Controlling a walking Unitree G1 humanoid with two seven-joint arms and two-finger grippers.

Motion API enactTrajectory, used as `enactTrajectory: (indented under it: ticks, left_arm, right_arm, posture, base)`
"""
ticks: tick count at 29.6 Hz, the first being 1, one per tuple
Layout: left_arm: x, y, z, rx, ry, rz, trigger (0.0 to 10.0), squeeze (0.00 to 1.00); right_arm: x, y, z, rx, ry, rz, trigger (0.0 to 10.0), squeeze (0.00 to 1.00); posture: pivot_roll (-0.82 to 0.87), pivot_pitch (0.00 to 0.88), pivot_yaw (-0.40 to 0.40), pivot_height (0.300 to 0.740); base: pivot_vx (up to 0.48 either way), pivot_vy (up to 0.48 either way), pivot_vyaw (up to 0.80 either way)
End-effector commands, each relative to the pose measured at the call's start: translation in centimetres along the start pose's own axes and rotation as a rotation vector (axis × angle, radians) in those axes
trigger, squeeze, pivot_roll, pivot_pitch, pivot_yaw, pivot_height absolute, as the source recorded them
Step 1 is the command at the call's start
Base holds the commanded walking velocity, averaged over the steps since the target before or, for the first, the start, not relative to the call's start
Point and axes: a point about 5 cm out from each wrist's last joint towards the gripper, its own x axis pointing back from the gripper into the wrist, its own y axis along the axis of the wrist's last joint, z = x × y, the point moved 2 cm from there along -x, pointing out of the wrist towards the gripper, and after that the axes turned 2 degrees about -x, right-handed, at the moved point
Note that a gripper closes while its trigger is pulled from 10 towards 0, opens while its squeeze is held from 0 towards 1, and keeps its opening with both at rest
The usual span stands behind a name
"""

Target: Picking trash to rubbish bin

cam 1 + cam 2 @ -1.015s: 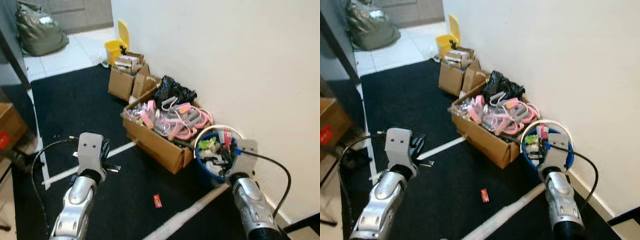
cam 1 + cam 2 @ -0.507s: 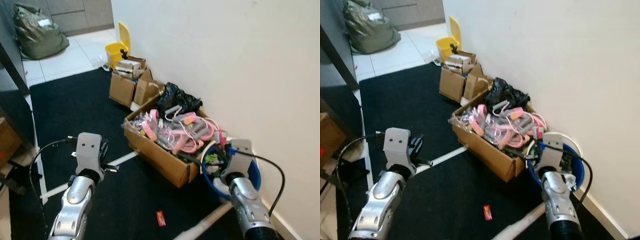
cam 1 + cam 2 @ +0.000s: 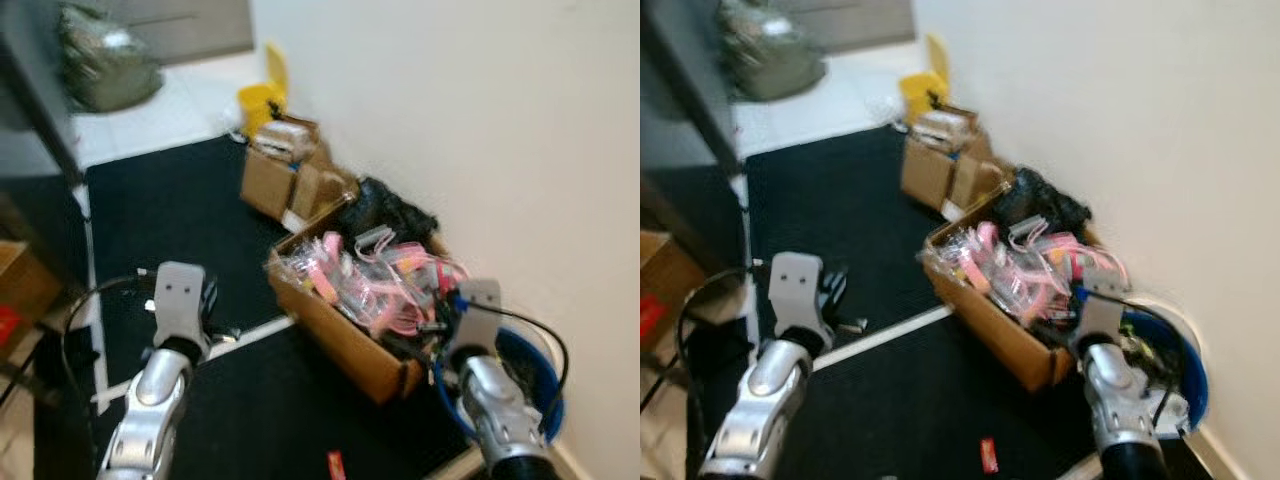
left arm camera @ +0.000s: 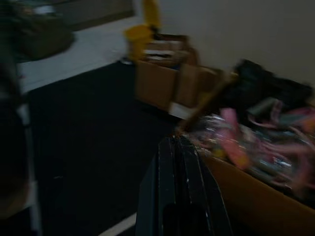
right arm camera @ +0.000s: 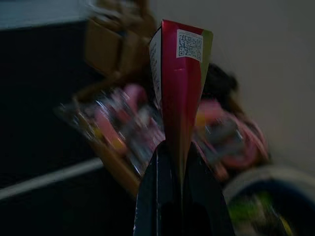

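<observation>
In the left eye view, a long cardboard box (image 3: 345, 335) packed with pink and clear plastic items is seen on the black carpet (image 3: 190, 230) against the white wall (image 3: 470, 120). A blue rubbish bin (image 3: 535, 385) stands just beside the box, at its near end by the wall. The right gripper (image 3: 462, 300) is held over the gap between the box and the bin, its silver arm rising from below. The left gripper (image 3: 208, 305) is held above the carpet, well apart from the box on its open side. A small red wrapper (image 3: 335, 464) lies on the carpet near the box's near corner. A black bag lies in the far end of the box, and beyond the box a smaller cardboard box (image 3: 275, 180) and a yellow bin (image 3: 262, 92) are lined up along the wall.

In the right eye view, the same scene is shown, blurred.

In the left wrist view, the left gripper's two fingers (image 4: 178, 162) are seen pressed together with nothing between them, pointing towards the long box.

In the right wrist view, a red and green packet (image 5: 181, 83) with a printed code is clamped upright between the right gripper's closed fingers (image 5: 160, 191), in front of the box and the bin's rim.
</observation>
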Motion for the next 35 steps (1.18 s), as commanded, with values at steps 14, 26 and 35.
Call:
enactTrajectory:
  ticks: [14, 26, 35]
  left_arm:
    - [0.4, -0.7, 0.1, -0.003, 0.010, 0.026, 10.0, 0.00]
    - [0.4, -0.7, 0.2, -0.002, 0.014, 0.025, 10.0, 0.00]
    - [0.5, -0.7, 0.2, -0.003, 0.015, 0.027, 10.0, 0.00]
  right_arm:
    - [0.1, -0.5, 0.5, -0.015, 0.006, 0.009, 10.0, 0.00]
    - [-0.1, -0.3, 1.1, -0.003, 0.041, 0.001, 10.0, 0.00]
    - [-0.1, -0.3, 1.9, 0.016, 0.085, -0.004, 10.0, 0.00]
  posture:
    - [0.04, 0.134, -0.003, 0.740]
    - [0.05, 0.136, -0.005, 0.740]
    - [0.05, 0.138, -0.005, 0.740]
  base:
    - [0.335, 0.000, 0.00]
    - [0.335, 0.000, 0.00]
    - [0.331, 0.000, 0.73]
